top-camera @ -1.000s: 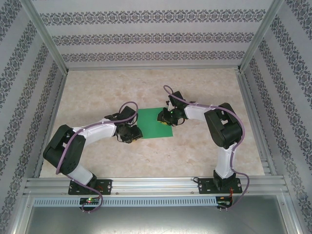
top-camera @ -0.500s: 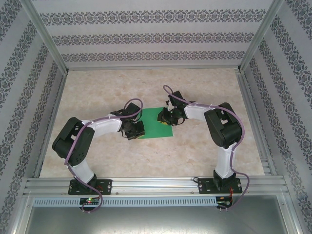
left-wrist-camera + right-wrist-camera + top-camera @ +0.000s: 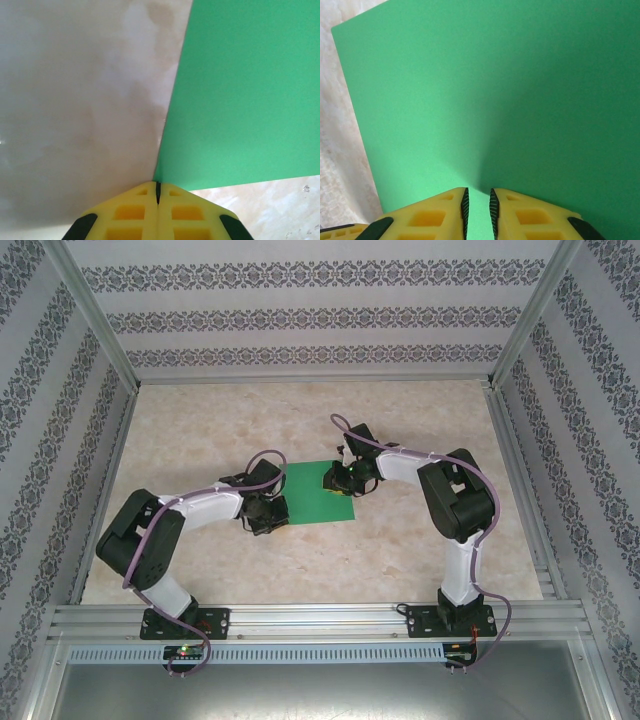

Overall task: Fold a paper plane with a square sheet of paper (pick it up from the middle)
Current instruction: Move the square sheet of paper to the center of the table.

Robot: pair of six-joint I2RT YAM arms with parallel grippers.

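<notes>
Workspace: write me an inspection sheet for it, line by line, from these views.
Surface: pale marbled tabletop.
Job's things: square sheet of paper, mid-table, bright green, no fold or crease seen.
Clutter: nothing seen.
Grippers: left pincer is shut at the sheet's near-left corner, and the corner runs into the seam between its fingers. Right pincer is narrowly open at the sheet's right side, with green showing in the gap.
Cables: purple cables loop along both arms.
Surroundings: patterned walls on three sides; aluminium frame along the near edge.
</notes>
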